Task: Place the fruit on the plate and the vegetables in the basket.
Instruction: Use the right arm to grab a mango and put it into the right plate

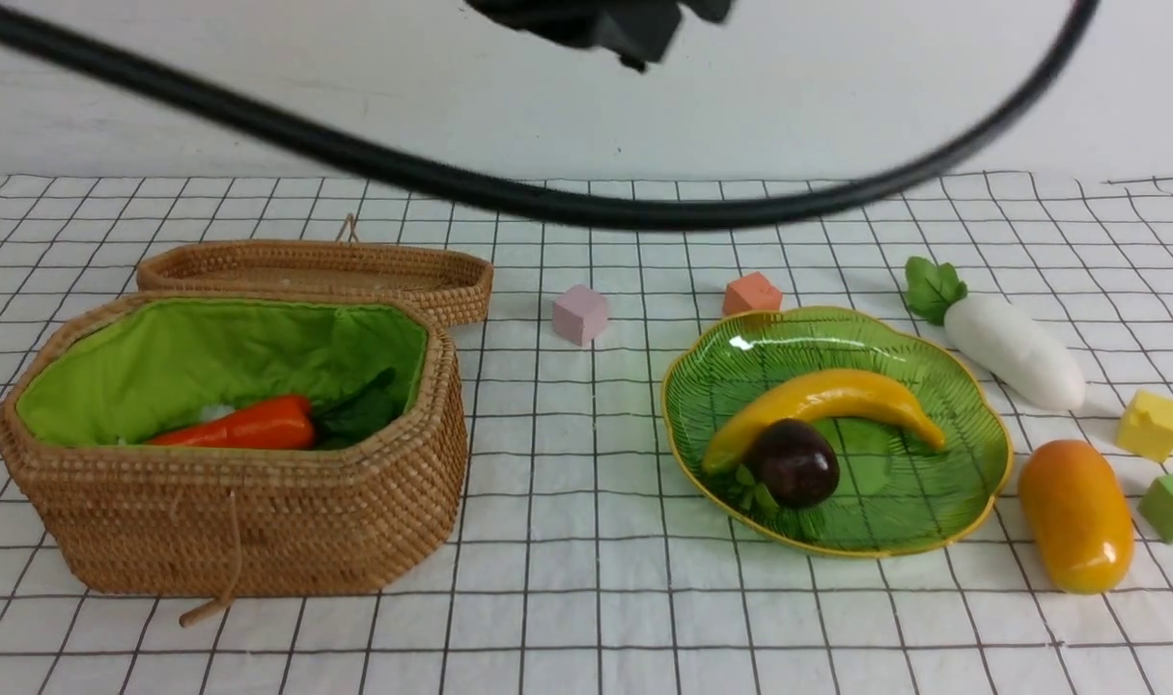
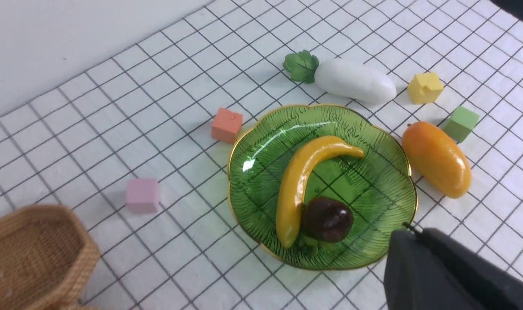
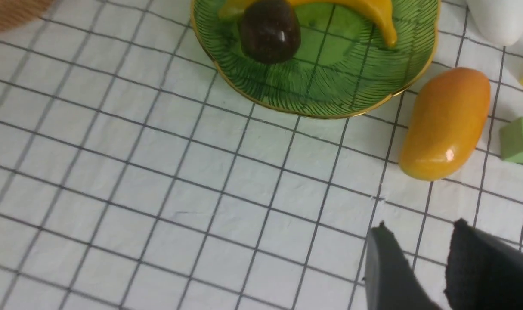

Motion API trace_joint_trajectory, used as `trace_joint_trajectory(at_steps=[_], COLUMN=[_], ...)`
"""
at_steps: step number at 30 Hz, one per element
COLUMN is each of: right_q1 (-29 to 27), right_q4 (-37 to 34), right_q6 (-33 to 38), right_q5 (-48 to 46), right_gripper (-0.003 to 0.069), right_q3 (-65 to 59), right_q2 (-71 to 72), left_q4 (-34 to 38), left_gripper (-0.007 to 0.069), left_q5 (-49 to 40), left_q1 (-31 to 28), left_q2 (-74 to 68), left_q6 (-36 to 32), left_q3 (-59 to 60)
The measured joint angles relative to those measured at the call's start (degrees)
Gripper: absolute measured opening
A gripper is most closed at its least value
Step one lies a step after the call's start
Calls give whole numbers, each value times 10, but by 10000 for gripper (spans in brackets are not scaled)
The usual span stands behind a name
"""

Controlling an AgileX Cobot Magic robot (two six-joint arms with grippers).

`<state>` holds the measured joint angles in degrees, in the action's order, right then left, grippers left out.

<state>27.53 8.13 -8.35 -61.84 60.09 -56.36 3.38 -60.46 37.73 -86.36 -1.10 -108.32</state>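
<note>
The basket (image 1: 258, 521) stands at the left with an orange carrot (image 1: 248, 428) lying on its green lining. On the green plate (image 1: 934, 521) lie the banana (image 1: 827, 398) and the mangosteen (image 1: 795, 463). The mango (image 1: 1076, 514) lies on the cloth right of the plate, and the white radish (image 1: 1011, 349) behind it. My left gripper (image 2: 410, 230) is shut and empty, high above the table. Hovering over bare cloth short of the mango (image 3: 446, 125), my right gripper (image 3: 420, 226) is open with nothing between its fingers.
The woven lid (image 1: 316, 275) lies behind the basket. Foam cubes are scattered about: pink (image 1: 580, 315), orange (image 1: 751, 292), yellow (image 1: 1152, 425), green (image 1: 1170, 509). A black cable (image 1: 586, 208) hangs across the upper front view.
</note>
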Motion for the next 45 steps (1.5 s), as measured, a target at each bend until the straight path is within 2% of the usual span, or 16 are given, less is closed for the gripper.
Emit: trace_joint_trajectory(at_steps=[2,3,5,7,8,9,12,15,17,19,20,21,22,23,28,45], right_q1=[-17,-56,-83,-166,-166,-210,-272,-307,-334,-346,-346,-351,-352,-352,-352,-352], right_q4=[2,-2,-13,-68,-73,-110,-172,-206,-219,-224,-225,-227,-228,-231,-256,-287], right_q6=[1,4,8,38,41,65,106,131,146,151,152,152,152,152,161,186], right_q5=[6,15,19,33,34,40,51,68,90,114,117,138,141,169,212,232], right_gripper=[237,237,237,237,237,237,242,264,323,383,383,435,440,495,590,583], right_q3=[6,18,23,31,31,31,31,31,31,31,31,31,31,31,32,48], right_q2=[-35,-89,-116,-185,-191,-227,-290,-330,-359,-374,-375,-385,-386,-399,-441,-486], left_q4=[-9,-19,-22,-20,-19,-10,8,16,17,21,22,24,26,30,33,35], left_gripper=[-13,-13,-13,-13,-13,-13,-13,-13,-13,-13,-13,-13,-13,-13,-13,-13], left_q5=[-3,-1,6,47,57,92,160,203,227,233,234,235,235,235,236,208], left_q1=[0,0,0,0,0,0,0,0,0,0,0,0,0,0,0,0], left_q2=[35,91,124,221,237,286,394,468,509,522,525,531,532,534,536,536], left_q6=[6,11,19,37,38,41,42,41,41,41,41,41,41,41,41,41], left_q3=[28,96,143,279,301,366,508,586,640,658,660,666,667,669,672,672])
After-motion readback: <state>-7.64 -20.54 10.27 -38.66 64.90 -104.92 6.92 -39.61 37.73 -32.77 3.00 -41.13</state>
